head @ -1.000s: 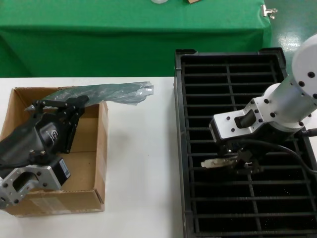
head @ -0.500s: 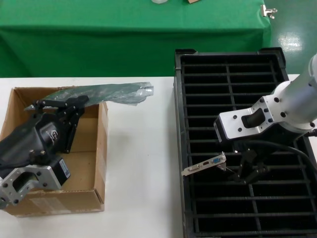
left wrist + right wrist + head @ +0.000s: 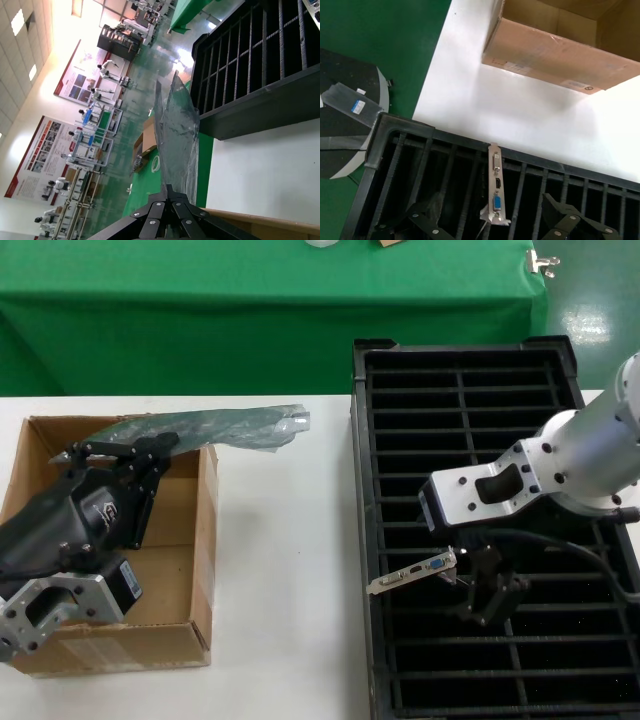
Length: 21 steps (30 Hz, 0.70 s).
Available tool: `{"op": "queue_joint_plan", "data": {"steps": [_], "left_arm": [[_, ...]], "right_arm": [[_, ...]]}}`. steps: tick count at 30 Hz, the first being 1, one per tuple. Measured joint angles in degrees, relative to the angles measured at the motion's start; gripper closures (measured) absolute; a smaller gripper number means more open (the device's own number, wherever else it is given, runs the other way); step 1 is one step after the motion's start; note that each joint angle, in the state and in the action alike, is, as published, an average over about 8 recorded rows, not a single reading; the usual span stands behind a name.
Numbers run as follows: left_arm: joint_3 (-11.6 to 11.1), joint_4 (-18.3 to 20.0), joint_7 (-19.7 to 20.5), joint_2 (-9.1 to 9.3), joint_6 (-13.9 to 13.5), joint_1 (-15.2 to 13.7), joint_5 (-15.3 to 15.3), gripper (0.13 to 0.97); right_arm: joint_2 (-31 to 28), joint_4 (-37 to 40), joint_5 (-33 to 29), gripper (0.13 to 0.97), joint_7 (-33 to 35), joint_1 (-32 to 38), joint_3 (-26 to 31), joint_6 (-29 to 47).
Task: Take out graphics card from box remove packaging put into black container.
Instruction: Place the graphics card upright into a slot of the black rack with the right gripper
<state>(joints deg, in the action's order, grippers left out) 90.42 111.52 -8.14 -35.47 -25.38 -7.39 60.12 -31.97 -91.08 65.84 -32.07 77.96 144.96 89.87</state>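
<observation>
The graphics card sits in a slot of the black container (image 3: 361, 490). Only its silver bracket (image 3: 412, 572) with the blue port shows, at the container's left rim. The bracket also shows in the right wrist view (image 3: 496, 190). My right gripper (image 3: 490, 596) hangs open just above the card's dark board, its jaws spread wide on either side of it (image 3: 490, 222), touching nothing. My left gripper (image 3: 165, 443) is over the cardboard box (image 3: 205, 540) and is shut on the grey-green bag (image 3: 220, 425), which sticks out past the box's right wall. In the left wrist view the bag (image 3: 177, 135) rises from the closed jaws (image 3: 170, 189).
The black container (image 3: 260, 100) has many narrow ribbed slots in two columns. White table (image 3: 290, 570) lies between box and container. A green-covered table (image 3: 200, 310) stands behind. The box (image 3: 555, 50) and container rim (image 3: 385, 130) show in the right wrist view.
My right gripper has opened and let go of the card, which now stays in the slot with its bracket showing. The left arm and the bag have not moved.
</observation>
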Motion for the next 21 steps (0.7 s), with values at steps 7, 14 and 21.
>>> {"op": "queue_joint_plan", "data": {"steps": [7,14,21], "left_arm": [[0.00,0.00,0.00,0.00,0.00,0.00,0.00,0.958],[0.00,0.00,0.00,0.00,0.00,0.00,0.00,0.958],[0.00,0.00,0.00,0.00,0.00,0.00,0.00,0.958]], "right_arm": [[1.74,1.90,-1.16,0.429,1.11,-1.69,-1.05,-0.14],[3.33,3.75,-2.38,0.505,2.61,-2.88,-2.13,-0.18],[3.88,4.49,-2.95,0.613,3.28,-3.09,-2.16,-0.02]]}}
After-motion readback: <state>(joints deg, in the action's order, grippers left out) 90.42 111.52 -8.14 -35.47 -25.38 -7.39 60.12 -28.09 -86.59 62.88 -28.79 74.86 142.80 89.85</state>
